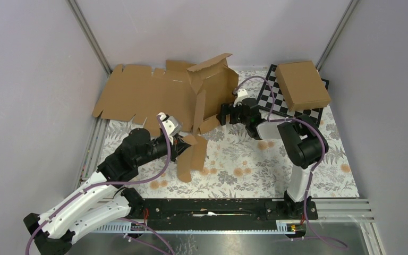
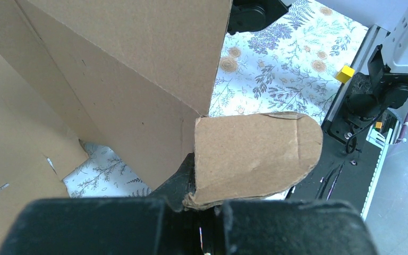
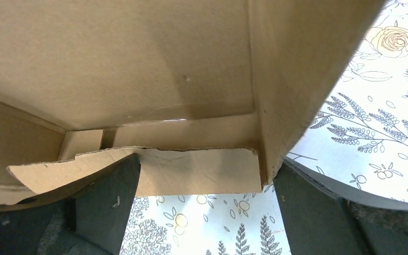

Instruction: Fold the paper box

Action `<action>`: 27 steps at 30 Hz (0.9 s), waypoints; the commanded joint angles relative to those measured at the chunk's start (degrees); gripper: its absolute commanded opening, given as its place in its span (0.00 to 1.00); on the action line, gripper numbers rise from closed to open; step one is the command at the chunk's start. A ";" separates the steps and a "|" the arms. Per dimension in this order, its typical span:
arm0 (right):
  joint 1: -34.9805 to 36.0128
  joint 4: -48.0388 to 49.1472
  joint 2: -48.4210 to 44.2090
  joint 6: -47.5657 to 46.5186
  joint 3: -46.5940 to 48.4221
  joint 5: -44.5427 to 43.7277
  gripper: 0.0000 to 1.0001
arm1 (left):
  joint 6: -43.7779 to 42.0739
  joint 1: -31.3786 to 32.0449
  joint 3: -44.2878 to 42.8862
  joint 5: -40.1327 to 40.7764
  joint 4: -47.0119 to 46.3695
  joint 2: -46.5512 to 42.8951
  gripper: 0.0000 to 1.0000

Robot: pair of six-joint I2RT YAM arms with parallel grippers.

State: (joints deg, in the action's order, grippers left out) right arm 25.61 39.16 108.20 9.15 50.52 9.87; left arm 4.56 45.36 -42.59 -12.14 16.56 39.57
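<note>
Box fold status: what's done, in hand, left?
Done: the paper box is partly erected, with some walls standing and the top gaping. In hand: the left gripper is shut on a rounded flap; the right gripper is open at the box's right side, gripping nothing. Left: tuck the flaps, close the lid.

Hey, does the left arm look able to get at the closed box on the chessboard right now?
Probably not. The left gripper is shut on a flap of the paper box, and the closed box sits on the chessboard at the far right, with the right arm standing between.
</note>
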 commanded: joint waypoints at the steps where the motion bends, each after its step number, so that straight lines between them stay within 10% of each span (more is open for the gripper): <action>1: -0.29 -7.98 3.39 2.19 6.46 2.15 1.00 | 1.02 -0.19 -0.39 -0.20 -1.20 0.70 0.00; 21: 10.00 -25.90 11.85 5.47 17.27 -30.65 1.00 | 1.59 -0.19 -0.30 -1.25 -1.96 2.21 0.00; 27: 11.42 -25.82 10.44 5.30 16.47 -33.58 0.81 | 1.90 -0.19 -0.41 -1.32 -1.89 2.31 0.00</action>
State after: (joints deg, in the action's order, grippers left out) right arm 36.03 18.87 117.93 14.31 67.33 -18.83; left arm 4.84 45.36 -42.59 -12.40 15.51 41.67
